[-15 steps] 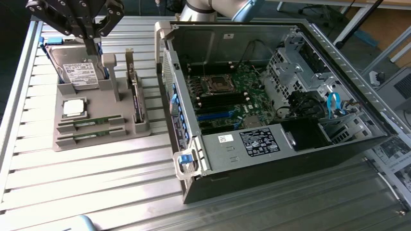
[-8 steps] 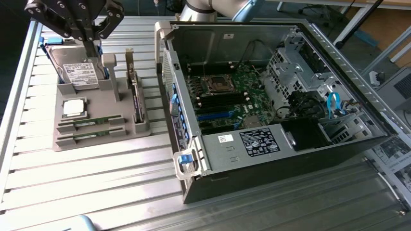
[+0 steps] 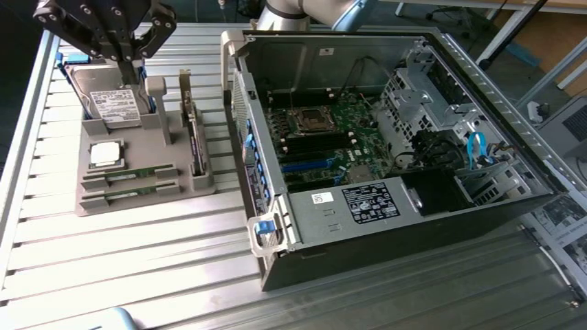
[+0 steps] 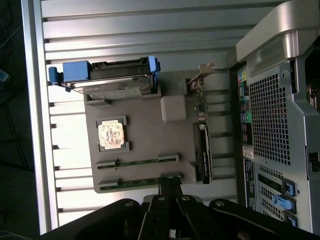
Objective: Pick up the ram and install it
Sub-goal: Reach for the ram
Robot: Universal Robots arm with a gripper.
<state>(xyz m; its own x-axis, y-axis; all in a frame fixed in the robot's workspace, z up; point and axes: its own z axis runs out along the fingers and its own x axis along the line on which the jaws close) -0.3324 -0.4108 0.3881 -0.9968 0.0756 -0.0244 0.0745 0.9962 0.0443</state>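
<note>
Exterior view: processor [image 3: 106,155] probably beside ram [image 3: 131,174].

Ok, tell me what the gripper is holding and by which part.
Nothing. The gripper is shut and empty above the tray; both ram sticks lie in their slots.

I'm running this from afar, and the place reads as a robotics lab or test workshop. The bench [image 3: 137,254] is slatted aluminium profile, not office furniture. On it lies 1 open PC case [image 3: 413,234] with its board bared, just beside 1 grey jig [image 3: 151,148] that holds loose computer parts. The gripper [image 3: 126,58] hangs over that jig. A chair base [image 3: 449,12] stands behind, and printed sheets [image 3: 564,220] lie by the case.
</note>
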